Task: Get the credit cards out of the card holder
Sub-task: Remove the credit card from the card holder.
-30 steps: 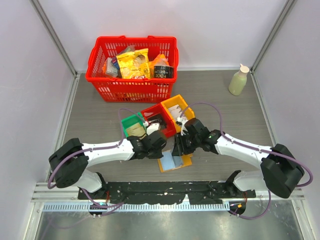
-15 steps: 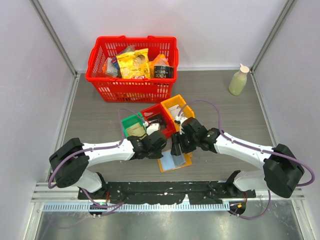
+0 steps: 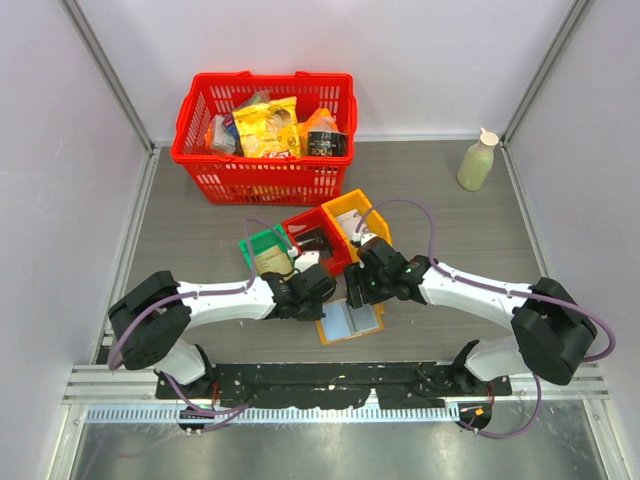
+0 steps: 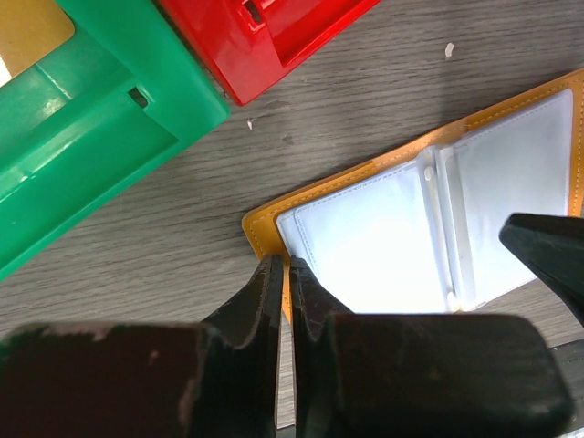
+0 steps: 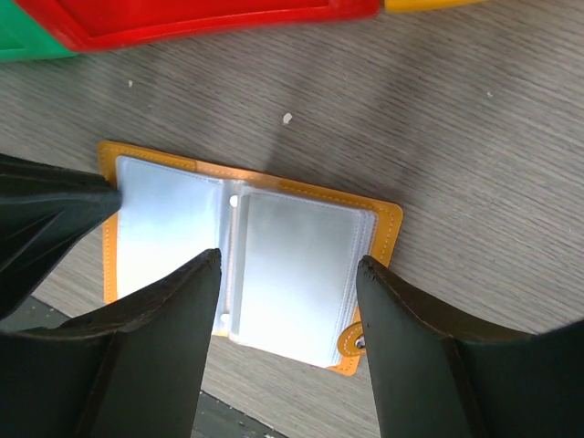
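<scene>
— Now, card holder (image 3: 350, 320) lying open, six o'clock of the red bin (image 3: 315, 240). Left gripper (image 4: 281, 274) closed at its ten o'clock corner.
— Right gripper (image 5: 287, 262) spread above. Probably thin, stiff, slick credit cards; best pinched at a sleeve mouth.

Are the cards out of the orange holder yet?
Not that I can see. Done: the card holder lies open on the table. In hand: the left gripper, shut, sits at its corner, and the right gripper, open, hovers over the sleeves. Left: pulling the cards out, since neither gripper holds one.
</scene>
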Robot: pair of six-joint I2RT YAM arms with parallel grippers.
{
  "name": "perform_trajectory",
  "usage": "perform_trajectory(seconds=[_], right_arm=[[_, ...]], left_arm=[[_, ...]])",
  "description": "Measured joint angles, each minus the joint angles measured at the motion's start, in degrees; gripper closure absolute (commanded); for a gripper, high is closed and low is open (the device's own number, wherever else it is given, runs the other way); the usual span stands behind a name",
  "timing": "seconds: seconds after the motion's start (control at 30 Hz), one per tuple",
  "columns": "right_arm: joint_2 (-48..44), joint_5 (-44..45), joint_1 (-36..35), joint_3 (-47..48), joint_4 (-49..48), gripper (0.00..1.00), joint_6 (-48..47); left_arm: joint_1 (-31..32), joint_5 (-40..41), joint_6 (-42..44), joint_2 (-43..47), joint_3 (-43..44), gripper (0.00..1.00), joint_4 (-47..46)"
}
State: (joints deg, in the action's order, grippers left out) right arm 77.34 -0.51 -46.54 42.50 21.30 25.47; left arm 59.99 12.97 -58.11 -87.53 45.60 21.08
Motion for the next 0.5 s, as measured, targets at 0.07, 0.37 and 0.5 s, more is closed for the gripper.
perform_trajectory(seconds=[0.07, 0.37, 0.5], right_arm=[[1.29, 0.42, 0.00, -0.02, -0.37, 0.34, 0.00], [3.61, -0.85, 0.00, -1.38, -1.97, 0.41, 0.20], [3.69, -1.55, 0.02, -1.70, -2.84, 0.50, 0.20]], left_arm=[[0.00, -0.04, 0.02, 0.00, 0.00, 0.92, 0.00], [0.00, -0.09, 0.02, 0.00, 0.00, 0.93, 0.00], [0.00, -0.15, 0.02, -0.02, 0.00, 0.94, 0.00]])
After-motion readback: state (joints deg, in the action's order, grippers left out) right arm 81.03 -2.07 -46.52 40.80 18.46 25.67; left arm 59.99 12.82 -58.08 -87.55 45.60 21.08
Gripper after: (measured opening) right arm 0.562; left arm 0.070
